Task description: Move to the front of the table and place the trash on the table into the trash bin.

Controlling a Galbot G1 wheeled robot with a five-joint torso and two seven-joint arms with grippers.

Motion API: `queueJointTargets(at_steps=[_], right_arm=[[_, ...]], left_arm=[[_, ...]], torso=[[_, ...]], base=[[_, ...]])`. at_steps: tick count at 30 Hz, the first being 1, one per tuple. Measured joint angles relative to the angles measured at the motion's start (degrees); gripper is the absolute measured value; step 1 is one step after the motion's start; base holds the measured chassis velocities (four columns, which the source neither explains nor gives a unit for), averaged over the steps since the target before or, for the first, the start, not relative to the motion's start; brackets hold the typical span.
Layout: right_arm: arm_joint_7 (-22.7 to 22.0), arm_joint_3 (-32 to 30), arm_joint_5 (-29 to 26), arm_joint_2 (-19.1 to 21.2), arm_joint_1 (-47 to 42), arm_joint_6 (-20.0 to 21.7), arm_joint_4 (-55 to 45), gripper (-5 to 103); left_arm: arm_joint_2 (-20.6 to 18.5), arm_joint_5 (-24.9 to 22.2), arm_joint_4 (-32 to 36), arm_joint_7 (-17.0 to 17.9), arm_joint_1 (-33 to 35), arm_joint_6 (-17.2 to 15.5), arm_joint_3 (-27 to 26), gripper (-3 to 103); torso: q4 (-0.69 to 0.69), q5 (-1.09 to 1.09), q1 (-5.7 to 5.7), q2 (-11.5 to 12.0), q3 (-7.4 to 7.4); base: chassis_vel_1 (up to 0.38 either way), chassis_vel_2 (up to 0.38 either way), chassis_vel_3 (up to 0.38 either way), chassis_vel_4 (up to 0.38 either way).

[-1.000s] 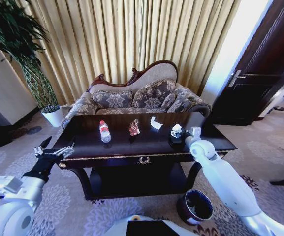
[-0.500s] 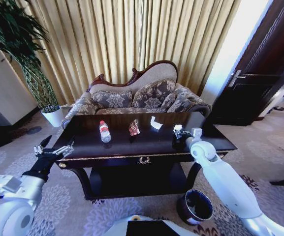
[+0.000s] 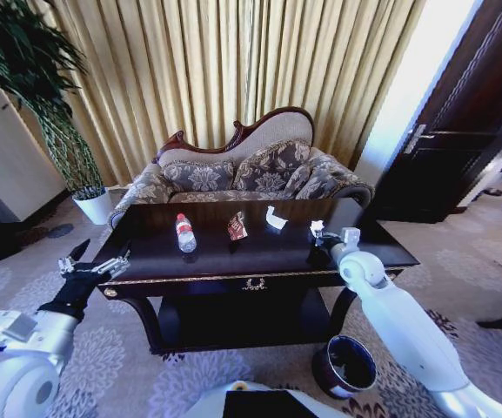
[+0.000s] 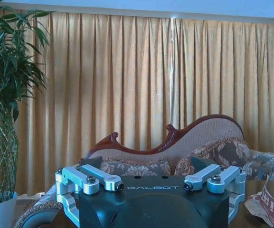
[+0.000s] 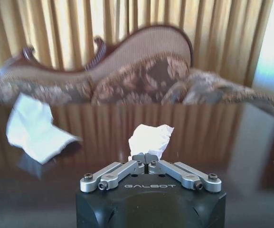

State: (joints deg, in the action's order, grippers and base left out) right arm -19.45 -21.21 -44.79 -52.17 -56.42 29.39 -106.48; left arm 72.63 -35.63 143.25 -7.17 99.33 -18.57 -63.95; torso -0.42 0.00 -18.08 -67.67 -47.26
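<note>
My right tool (image 5: 147, 160) has its fingers pressed together on a small white scrap (image 5: 150, 138), over the worktop (image 3: 259, 252). Beyond it lies a second white scrap (image 5: 34, 127); the wrapper (image 3: 237, 226) and bottle (image 3: 185, 233) sit further to its left. The trash bin (image 3: 344, 366) stands on the floor below. My left tool (image 3: 94, 266) waits spread off the worktop's left end, fingers visible to the wrist camera.

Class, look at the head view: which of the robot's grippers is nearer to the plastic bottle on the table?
Left, narrowly. The left gripper hovers off the table's front left corner, open. The right gripper, shut on a white scrap, is over the table's right side, farther from the bottle.
</note>
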Motion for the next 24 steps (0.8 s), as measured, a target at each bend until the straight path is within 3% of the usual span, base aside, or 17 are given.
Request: queueJointTargets(at_steps=[4, 9, 18, 24], right_arm=[[2.7, -3.2, 1.2, 0.4, -4.2, -3.3, -3.5, 0], [6.2, -11.7, 1.8, 0.4, -14.7, -6.1, -13.8, 0], [6.4, -17.2, 7.5, -3.8, -27.0, -9.4, -26.1, 0], [4.6, -18.1, 8.5, -6.1, -31.9, -8.0, -33.2, 0]], left_arm=[[-0.1, -0.2, 0.0, 0.1, 0.1, 0.6, -0.2, 100], [0.1, -0.9, 0.0, 0.1, -0.2, 0.9, -0.2, 100], [-0.1, -1.5, -0.6, 0.3, -0.3, 1.0, -0.4, 100], [-0.5, -2.2, -1.0, 0.3, -0.3, 1.2, -0.9, 100]], torso=[[0.0, 0.0, 0.0, 0.0, 0.0], [-0.02, -0.01, 0.0, 0.0, 0.01], [-0.01, -0.01, 0.0, 0.0, 0.01], [0.0, -0.02, 0.0, 0.0, 0.01]], base=[[0.0, 0.0, 0.0, 0.0], [0.0, 0.0, 0.0, 0.0], [0.0, 0.0, 0.0, 0.0], [0.0, 0.0, 0.0, 0.0]])
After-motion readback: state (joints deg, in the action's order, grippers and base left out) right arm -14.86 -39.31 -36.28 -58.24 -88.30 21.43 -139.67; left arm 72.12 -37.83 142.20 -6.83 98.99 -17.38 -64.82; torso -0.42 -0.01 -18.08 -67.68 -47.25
